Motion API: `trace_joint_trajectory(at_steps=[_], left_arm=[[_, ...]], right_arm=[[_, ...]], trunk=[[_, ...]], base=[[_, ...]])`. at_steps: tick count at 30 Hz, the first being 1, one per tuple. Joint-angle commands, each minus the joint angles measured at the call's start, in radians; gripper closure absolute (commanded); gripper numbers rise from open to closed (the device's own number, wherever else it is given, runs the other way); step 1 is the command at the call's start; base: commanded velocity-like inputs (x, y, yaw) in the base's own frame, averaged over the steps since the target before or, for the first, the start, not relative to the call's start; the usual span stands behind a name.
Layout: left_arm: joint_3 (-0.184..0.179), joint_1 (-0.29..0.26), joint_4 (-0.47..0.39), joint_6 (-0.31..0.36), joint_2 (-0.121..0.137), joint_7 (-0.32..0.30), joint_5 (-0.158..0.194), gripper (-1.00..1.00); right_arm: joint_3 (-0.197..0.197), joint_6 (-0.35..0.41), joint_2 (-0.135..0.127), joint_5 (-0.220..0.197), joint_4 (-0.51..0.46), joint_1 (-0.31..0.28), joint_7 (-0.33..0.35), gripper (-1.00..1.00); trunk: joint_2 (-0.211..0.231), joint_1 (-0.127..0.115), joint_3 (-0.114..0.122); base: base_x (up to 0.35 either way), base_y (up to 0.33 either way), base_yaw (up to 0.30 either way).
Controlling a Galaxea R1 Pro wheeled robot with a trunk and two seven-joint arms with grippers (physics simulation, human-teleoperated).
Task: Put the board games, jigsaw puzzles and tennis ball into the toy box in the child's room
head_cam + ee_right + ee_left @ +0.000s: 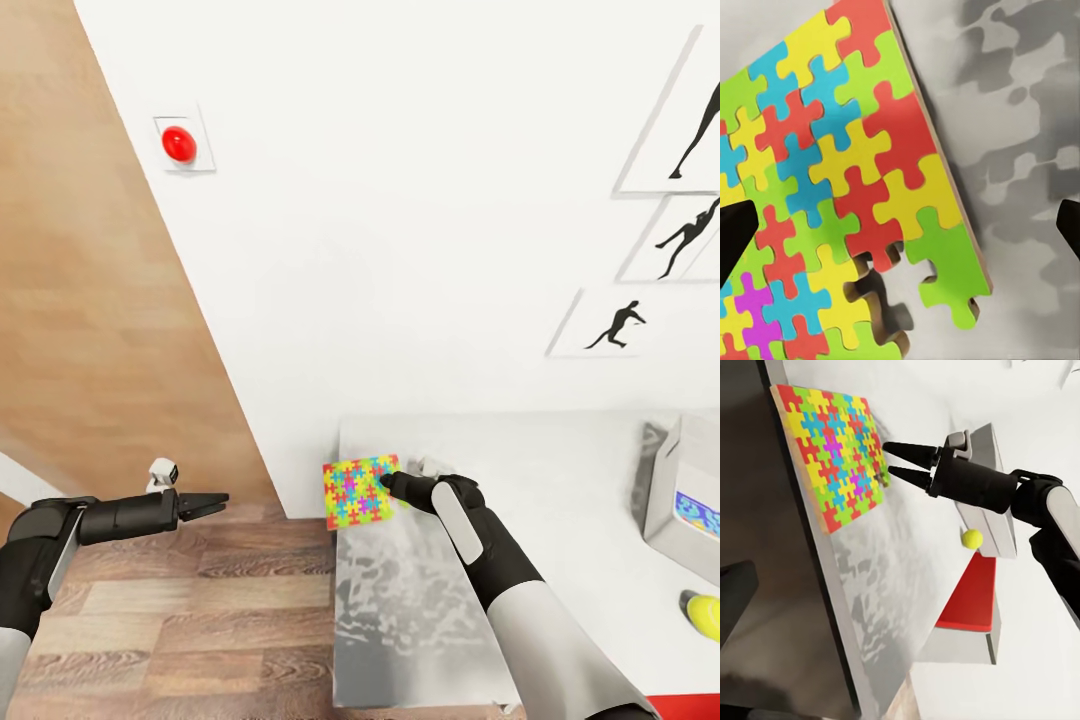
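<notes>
Now right end effector (392, 484) open, beside jigsaw puzzle (358, 491)

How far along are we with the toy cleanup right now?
Early. Done: the toy box shows something blue-printed inside, possibly a game. In hand: the right gripper is open at the edge of the jigsaw puzzle, which lies flat at the table corner, not yet gripped. Left: the tennis ball is on the table; left gripper idle.

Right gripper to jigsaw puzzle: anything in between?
Nothing. In the left wrist view the open right gripper is right at the jigsaw puzzle edge, with bare table under it; contact can't be confirmed.
</notes>
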Motion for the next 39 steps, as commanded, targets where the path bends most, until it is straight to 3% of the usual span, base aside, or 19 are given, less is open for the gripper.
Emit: trace_joint_trajectory(at_steps=[1,39], left_arm=[[0.000,-0.001,0.000,0.011,0.000,-0.004,0.000,-1.00],[0.001,-0.001,0.000,0.010,0.005,-0.004,0.001,-1.00]], right_arm=[[0.002,0.002,0.000,-0.011,-0.001,-0.001,-0.010,-1.00],[0.003,0.000,0.000,-0.011,-0.001,-0.001,-0.010,-1.00]], trunk=[[-0.002,0.000,-0.003],[-0.002,0.000,-0.012]], base=[[0.000,0.000,0.000],[0.000,0.079,0.000]])
